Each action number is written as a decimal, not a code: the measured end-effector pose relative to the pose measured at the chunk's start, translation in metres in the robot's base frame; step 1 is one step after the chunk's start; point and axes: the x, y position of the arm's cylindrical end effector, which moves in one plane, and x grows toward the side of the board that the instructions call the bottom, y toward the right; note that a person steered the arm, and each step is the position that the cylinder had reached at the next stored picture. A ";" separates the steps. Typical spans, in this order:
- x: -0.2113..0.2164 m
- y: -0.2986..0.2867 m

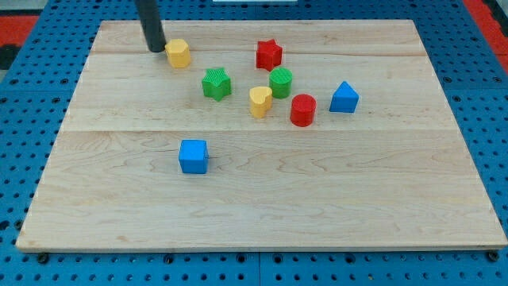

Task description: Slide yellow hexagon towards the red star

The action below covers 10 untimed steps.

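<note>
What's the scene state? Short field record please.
tip: my tip at the view's top left, just left of the yellow hexagon
target: red star, to the hexagon's right, apart from it
path: nothing between hexagon and star
cluster: green star, yellow heart, green cylinder, red cylinder, blue triangular block
alone: blue cube

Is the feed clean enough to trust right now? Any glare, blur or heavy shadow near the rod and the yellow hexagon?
Camera view: lighting is even, with no glare on the wooden board. Shadows are soft and short under the blocks. My tip and the yellow hexagon, just to its right in the view, look sharp, as does the red star. No motion blur shows.
</note>
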 end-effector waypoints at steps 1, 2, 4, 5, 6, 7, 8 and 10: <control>0.000 0.033; 0.000 0.057; 0.000 0.054; 0.000 0.039; 0.000 0.038; 0.005 0.043; 0.016 0.057; 0.016 0.057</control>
